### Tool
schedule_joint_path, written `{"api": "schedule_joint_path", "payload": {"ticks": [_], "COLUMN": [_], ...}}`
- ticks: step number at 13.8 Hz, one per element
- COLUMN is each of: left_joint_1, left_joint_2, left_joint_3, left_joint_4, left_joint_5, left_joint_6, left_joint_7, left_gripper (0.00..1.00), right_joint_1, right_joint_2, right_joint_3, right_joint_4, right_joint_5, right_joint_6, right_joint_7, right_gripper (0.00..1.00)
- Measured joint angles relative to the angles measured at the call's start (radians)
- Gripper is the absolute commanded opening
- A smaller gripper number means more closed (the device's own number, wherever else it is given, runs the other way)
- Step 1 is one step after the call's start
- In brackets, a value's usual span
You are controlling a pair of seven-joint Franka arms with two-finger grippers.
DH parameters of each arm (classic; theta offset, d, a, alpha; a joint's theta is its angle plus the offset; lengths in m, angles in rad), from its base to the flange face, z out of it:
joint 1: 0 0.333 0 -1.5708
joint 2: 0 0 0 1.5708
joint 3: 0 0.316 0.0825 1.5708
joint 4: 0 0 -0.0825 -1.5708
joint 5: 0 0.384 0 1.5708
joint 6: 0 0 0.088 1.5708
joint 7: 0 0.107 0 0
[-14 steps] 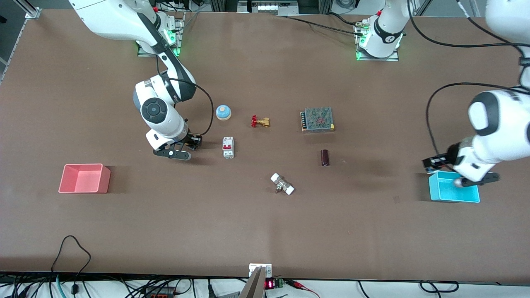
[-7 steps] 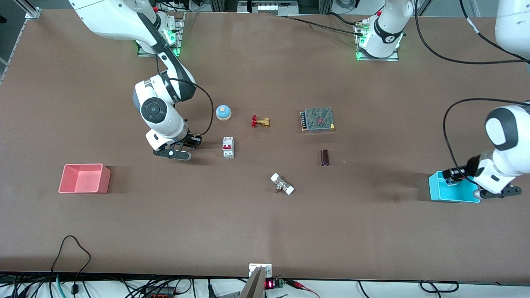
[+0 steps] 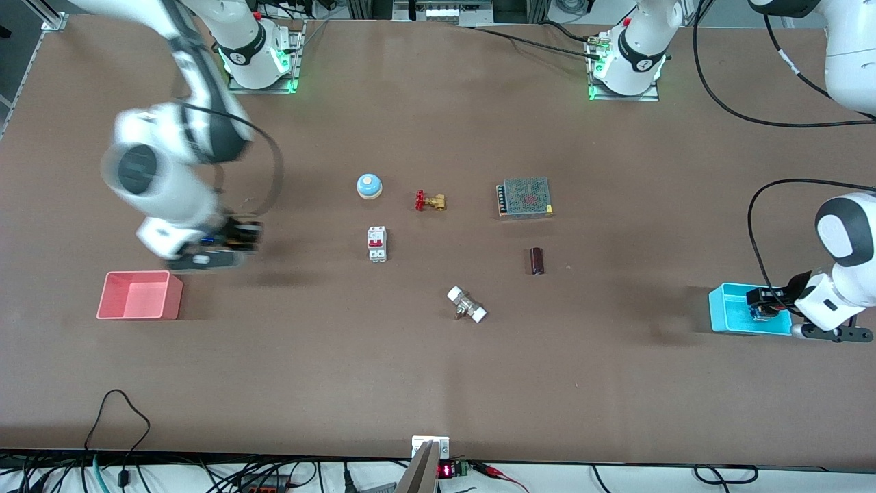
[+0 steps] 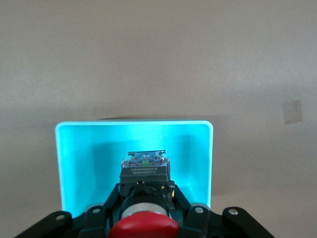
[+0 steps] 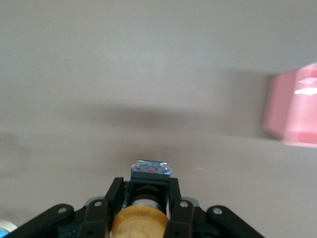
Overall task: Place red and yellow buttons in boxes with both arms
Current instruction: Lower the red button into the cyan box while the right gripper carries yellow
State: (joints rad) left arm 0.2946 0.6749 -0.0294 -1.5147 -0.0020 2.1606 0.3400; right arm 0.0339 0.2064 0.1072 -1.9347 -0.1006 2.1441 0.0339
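Right now the 2 big white arms are out at either end of the brown table [image 3: 438, 383]. The right arm [image 3: 164, 171] hangs over bare table, its right gripper [image 3: 226, 243] up in the air close to the pink box [image 3: 140, 296], not yet over it. In the right wrist view that gripper's fingers [image 5: 111, 196] are clamped on the black body of the yellow button [image 5: 138, 220], its orange-yellow cap facing the camera, and the pink box shows off to one side.

The left arm [image 3: 845, 239] reaches down at its own end of the table, with the left gripper [image 3: 770, 305] over the cyan box [image 3: 729, 322]. Its wrist view shows the fingers [image 4: 181, 206] closed on the red button [image 4: 143, 227], which hangs over the open inside of the cyan box.

Between the 2 boxes lie the things nobody is touching. A metal mesh-topped unit [image 3: 525, 197] sits toward the left arm's end. A white circuit breaker [image 3: 377, 244] with a red switch lies nearer the front camera than the blue-and-white dome [image 3: 369, 185]. A red-handled brass valve [image 3: 430, 200] rests just beside that dome. A white-ended metal fitting [image 3: 467, 305] lies nearest the front camera, and a small dark cylinder [image 3: 537, 261] sits near the mesh-topped unit.
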Motion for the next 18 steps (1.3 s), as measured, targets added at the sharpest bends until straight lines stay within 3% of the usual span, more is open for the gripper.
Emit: {"api": "schedule_joint_path", "payload": {"ticks": [2, 4, 7, 10, 15, 16, 18], "left_joint_1": [0.000, 0.001, 0.003, 0.006, 0.006, 0.006, 0.006], "left_joint_2": [0.020, 0.035, 0.048, 0.063, 0.096, 0.100, 0.108], "left_joint_3": [0.000, 0.001, 0.012, 0.018, 0.022, 0.022, 0.022], "left_joint_4": [0.002, 0.004, 0.006, 0.016, 0.028, 0.029, 0.030], "left_joint_5": [0.000, 0.000, 0.000, 0.000, 0.000, 0.000, 0.000], "left_joint_6": [0.003, 0.009, 0.028, 0.037, 0.037, 0.038, 0.038], "left_joint_7": [0.020, 0.026, 0.028, 0.029, 0.030, 0.030, 0.030], "left_gripper": [0.35, 0.35, 0.35, 0.35, 0.43, 0.51, 0.99], "right_joint_1": [-0.093, -0.168, -0.230, -0.276, -0.316, -0.320, -0.325], "right_joint_2": [-0.037, -0.009, 0.104, 0.236, 0.349, 0.361, 0.380], "right_joint_3": [-0.003, -0.017, -0.047, -0.049, -0.051, -0.051, -0.051], "right_joint_4": [0.046, 0.094, 0.166, 0.227, 0.247, 0.247, 0.247], "right_joint_5": [0.002, 0.009, 0.036, 0.062, 0.092, 0.094, 0.096], "right_joint_6": [-0.043, -0.051, -0.040, 0.066, 0.169, 0.176, 0.201], "right_joint_7": [-0.183, -0.342, -0.465, -0.561, -0.598, -0.598, -0.598], "right_gripper": [0.31, 0.31, 0.32, 0.32, 0.32, 0.32, 0.32]}}
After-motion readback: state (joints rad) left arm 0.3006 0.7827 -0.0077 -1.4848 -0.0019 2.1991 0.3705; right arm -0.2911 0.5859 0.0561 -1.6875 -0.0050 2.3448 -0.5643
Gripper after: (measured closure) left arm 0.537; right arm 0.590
